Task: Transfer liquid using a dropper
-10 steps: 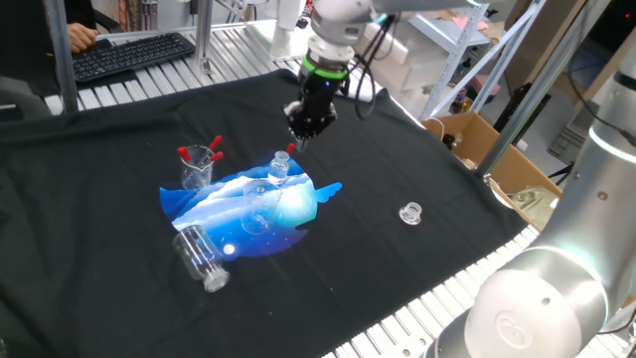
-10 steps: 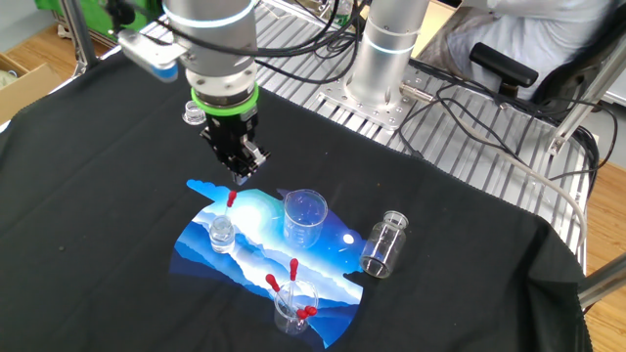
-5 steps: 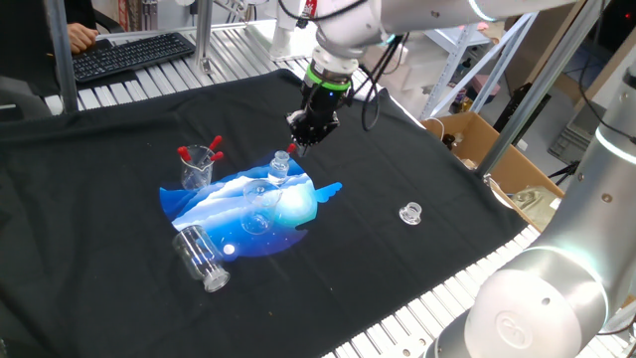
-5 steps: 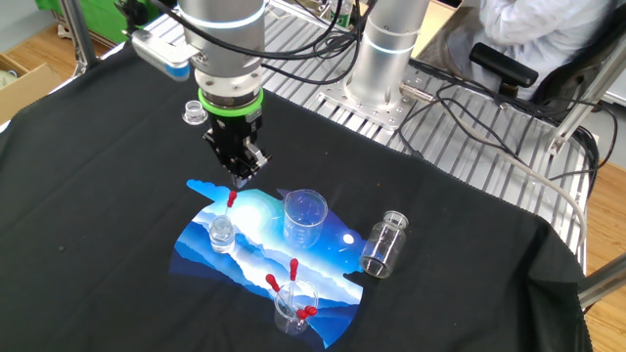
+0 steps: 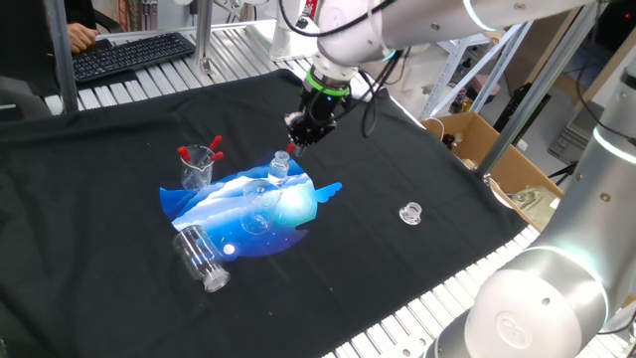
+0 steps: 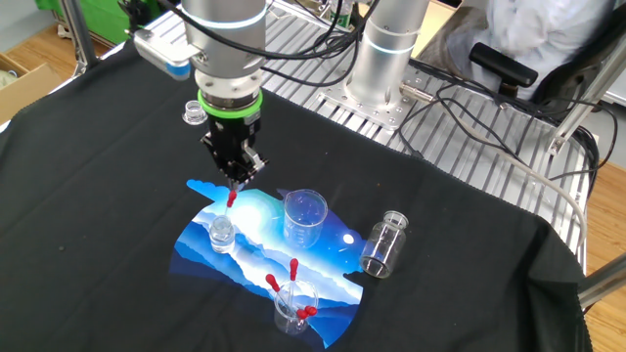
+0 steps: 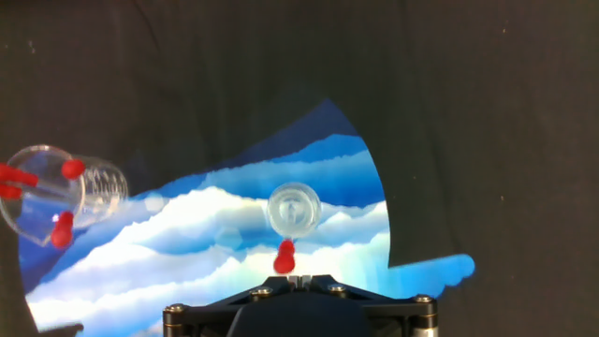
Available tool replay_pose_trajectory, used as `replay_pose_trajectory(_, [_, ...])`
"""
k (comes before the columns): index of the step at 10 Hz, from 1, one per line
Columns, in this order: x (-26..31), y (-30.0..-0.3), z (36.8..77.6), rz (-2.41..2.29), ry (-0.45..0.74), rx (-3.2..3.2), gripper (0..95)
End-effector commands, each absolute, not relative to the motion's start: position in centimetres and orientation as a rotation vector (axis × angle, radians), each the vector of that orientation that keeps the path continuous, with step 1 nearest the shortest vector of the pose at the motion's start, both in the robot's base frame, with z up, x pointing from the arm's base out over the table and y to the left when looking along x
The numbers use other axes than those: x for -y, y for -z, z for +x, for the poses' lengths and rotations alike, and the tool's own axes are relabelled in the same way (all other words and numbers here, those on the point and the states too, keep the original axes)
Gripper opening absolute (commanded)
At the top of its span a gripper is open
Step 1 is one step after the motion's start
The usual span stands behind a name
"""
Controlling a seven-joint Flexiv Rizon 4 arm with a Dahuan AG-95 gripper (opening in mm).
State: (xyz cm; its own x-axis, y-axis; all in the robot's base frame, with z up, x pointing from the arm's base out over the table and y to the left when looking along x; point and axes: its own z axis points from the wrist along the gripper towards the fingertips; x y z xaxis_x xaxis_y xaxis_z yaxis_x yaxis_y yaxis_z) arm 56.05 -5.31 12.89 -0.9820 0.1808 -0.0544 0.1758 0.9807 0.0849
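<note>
The dropper's red bulb [image 5: 289, 150] stands up out of a small clear glass bottle [image 5: 279, 168] on the blue printed mat [image 5: 214, 199]. In the other fixed view the bulb [image 6: 231, 199] rises above the bottle [image 6: 223, 233]. My gripper [image 5: 296, 139] hangs just above the bulb with its fingers shut together and nothing between them; it also shows in the other fixed view [image 6: 236, 179]. In the hand view my gripper [image 7: 298, 277] sits at the bottom edge, with the bulb [image 7: 284, 256] and bottle mouth [image 7: 294, 208] just ahead.
A small beaker [image 5: 199, 165] holding spare red-bulbed droppers stands at the mat's left. An empty beaker [image 6: 304, 215] stands mid-mat. A clear jar [image 5: 202, 259] lies on its side at the mat's near end. A small clear cap [image 5: 410, 212] lies apart on the black cloth.
The arm's wrist has leaned and the gripper has shifted slightly down toward the red bulb. The dropper, bottle and beakers have not moved.
</note>
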Motion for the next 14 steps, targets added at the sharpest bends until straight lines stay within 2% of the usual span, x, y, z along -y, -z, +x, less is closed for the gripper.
replay_pose_trajectory(1, [5.1,-13.1,57.3,0.300,-0.134,-3.061,0.0])
replay_pose_trajectory(7, [5.0,-12.7,56.1,0.232,-0.091,-3.077,0.0])
replay_pose_trajectory(14, [4.6,-12.6,54.5,0.316,-0.119,-3.064,0.0])
